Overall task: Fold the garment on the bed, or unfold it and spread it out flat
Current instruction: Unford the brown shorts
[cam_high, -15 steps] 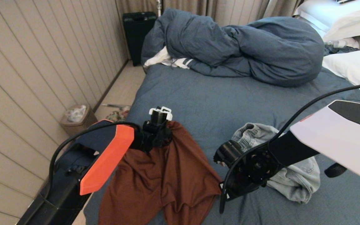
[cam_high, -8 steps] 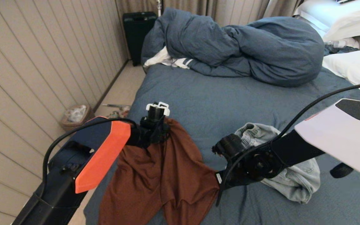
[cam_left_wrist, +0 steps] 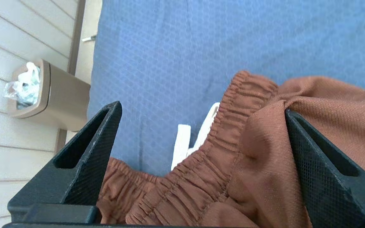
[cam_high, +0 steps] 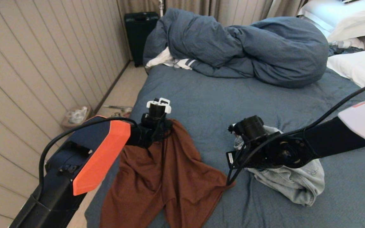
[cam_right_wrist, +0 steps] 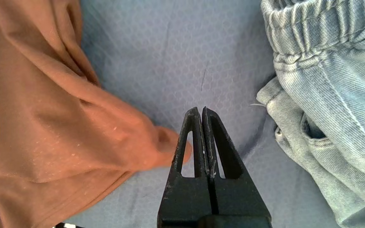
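Observation:
Rust-brown shorts [cam_high: 166, 177] lie spread on the near left part of the bed [cam_high: 214, 101], their elastic waistband [cam_left_wrist: 233, 104] toward the far side. My left gripper [cam_left_wrist: 201, 109] stands open over that waistband. The bunched waistband and a white drawstring [cam_left_wrist: 182, 142] lie between the wide jaws, and cloth touches one finger [cam_left_wrist: 315, 158]. My right gripper [cam_right_wrist: 200, 109] is shut with nothing in it. It hovers over bare sheet just beside a corner of the brown shorts [cam_right_wrist: 166, 148], with crumpled pale denim shorts [cam_right_wrist: 334, 79] on its other side.
A bunched blue duvet [cam_high: 239, 47] and white pillows [cam_high: 356, 66] fill the far side of the bed. The denim shorts [cam_high: 296, 183] lie under my right arm [cam_high: 296, 150]. Left of the bed are a floor strip, a small bin [cam_high: 74, 117] and a panelled wall.
My right arm has swung up and toward the far right, off the edge of the brown shorts. My left gripper has edged slightly farther up the bed over the waistband.

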